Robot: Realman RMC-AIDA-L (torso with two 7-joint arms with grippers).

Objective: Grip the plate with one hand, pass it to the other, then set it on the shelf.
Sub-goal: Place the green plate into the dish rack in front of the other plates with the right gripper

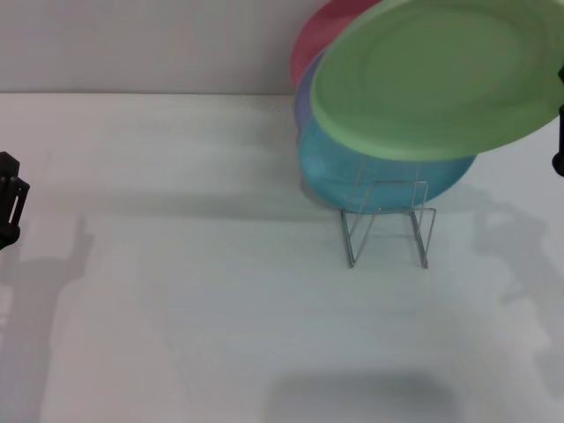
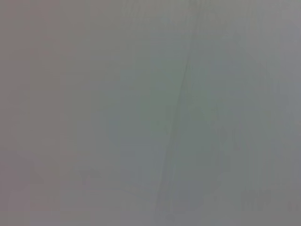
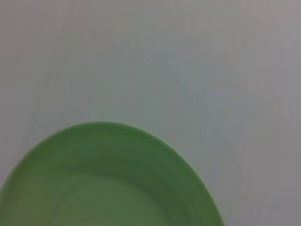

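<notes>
The light-green plate hangs tilted in the air above the wire rack, at the top right of the head view. My right gripper shows only as black parts at the right edge, shut on the plate's right rim. The right wrist view shows the plate close under the camera, against the bare wall. My left gripper sits low at the far left edge, away from the plate. The left wrist view shows only bare wall.
The rack holds a turquoise plate, with a lavender plate and a pink plate behind it. A white wall runs along the back of the white table.
</notes>
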